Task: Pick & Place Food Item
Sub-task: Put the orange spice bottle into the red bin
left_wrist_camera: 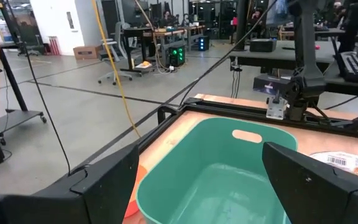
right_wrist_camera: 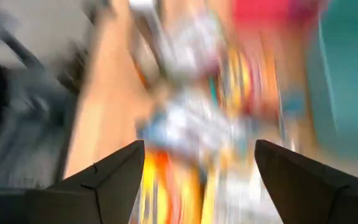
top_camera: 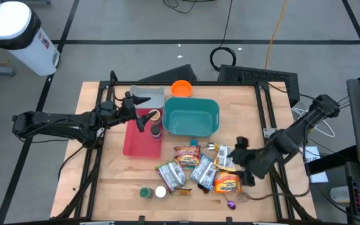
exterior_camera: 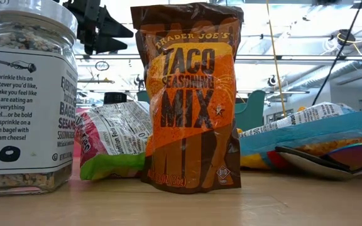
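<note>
Status: early stage; no food item is in either gripper and the teal bin (top_camera: 191, 117) appears empty in both the high view and the left wrist view.

The food packets (top_camera: 195, 170) lie in a loose cluster on the table (top_camera: 105, 181), just in front of the teal bin and apart from it. The taco seasoning packet (exterior_camera: 190, 97) stands upright in the low view, beside a seasoning jar (exterior_camera: 25, 94) and a crumpled foil pouch (exterior_camera: 115, 145). A red tray (top_camera: 141, 134) sits to the left of the bin, an orange bowl (top_camera: 181, 88) behind it.

Right gripper (top_camera: 247, 164): positioned at the right edge of the packet cluster, fingers spread, nothing between them. Its wrist view is heavily smeared, so the packet it is lined up on cannot be identified; it is probably one of the orange-labelled ones nearest it.

Left gripper (top_camera: 144, 117): held over the red tray, beside the bin's left wall, fingers spread and empty, facing across the bin.

Done: none of the pick or the place, as far as is visible. Outstanding: close on a packet, lift it, carry it to the container, release.
</note>
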